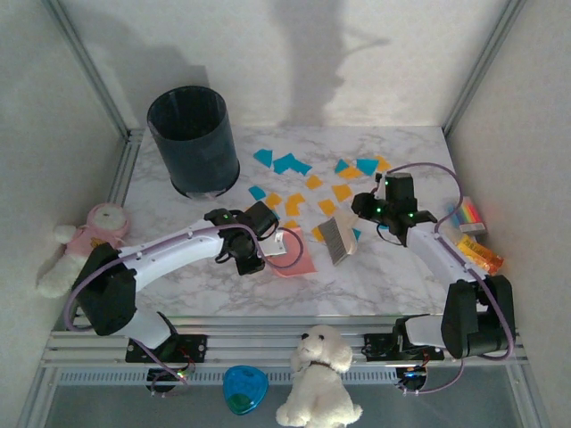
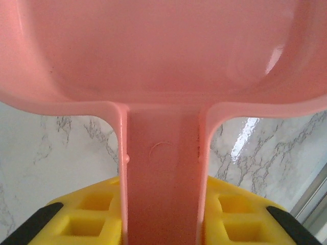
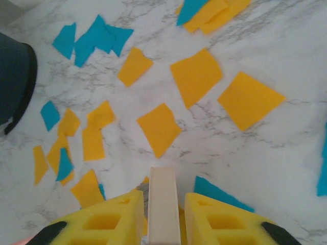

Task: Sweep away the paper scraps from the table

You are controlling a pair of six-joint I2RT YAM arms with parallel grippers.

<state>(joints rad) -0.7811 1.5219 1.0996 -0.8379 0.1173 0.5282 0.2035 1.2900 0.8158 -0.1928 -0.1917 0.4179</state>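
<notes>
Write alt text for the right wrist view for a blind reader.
Two yellow fingers clamp a cream brush handle at bottom centre. Beyond, orange and teal paper scraps lie scattered on the white marble table, with a dark bin at the left edge.

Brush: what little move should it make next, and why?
Probably sweep the brush, gripped by the right end effector, across the nearest paper scraps toward the pink dustpan, which the left end effector holds just beside it; they lie loose on the table.
</notes>
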